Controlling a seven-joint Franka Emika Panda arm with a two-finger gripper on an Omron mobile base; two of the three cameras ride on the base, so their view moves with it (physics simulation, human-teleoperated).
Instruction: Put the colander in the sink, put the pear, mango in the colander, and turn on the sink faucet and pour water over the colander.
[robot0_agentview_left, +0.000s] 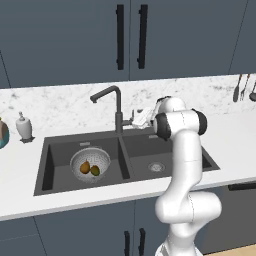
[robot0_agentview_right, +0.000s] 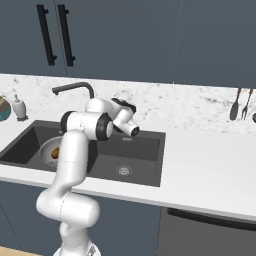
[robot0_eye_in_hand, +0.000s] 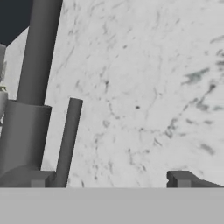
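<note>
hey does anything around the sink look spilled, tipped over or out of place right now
Nothing stands out. The round silvery pierced colander sits upright in the left basin of the dark grey sink holding two fruits, and no water is visible.

Rendered frames, flat even light, no clear source direction. No glare and no motion blur. Soft shading inside the sink (robot0_agentview_left: 50, 165) basins, which read darkest; the marble wall beyond the gripper (robot0_eye_in_hand: 109, 181) is bright. Slight softness and blocky edges overall. No edge distortion. Hand view is sharp enough up close, with the faucet (robot0_eye_in_hand: 37, 65) evenly shaded.
</note>
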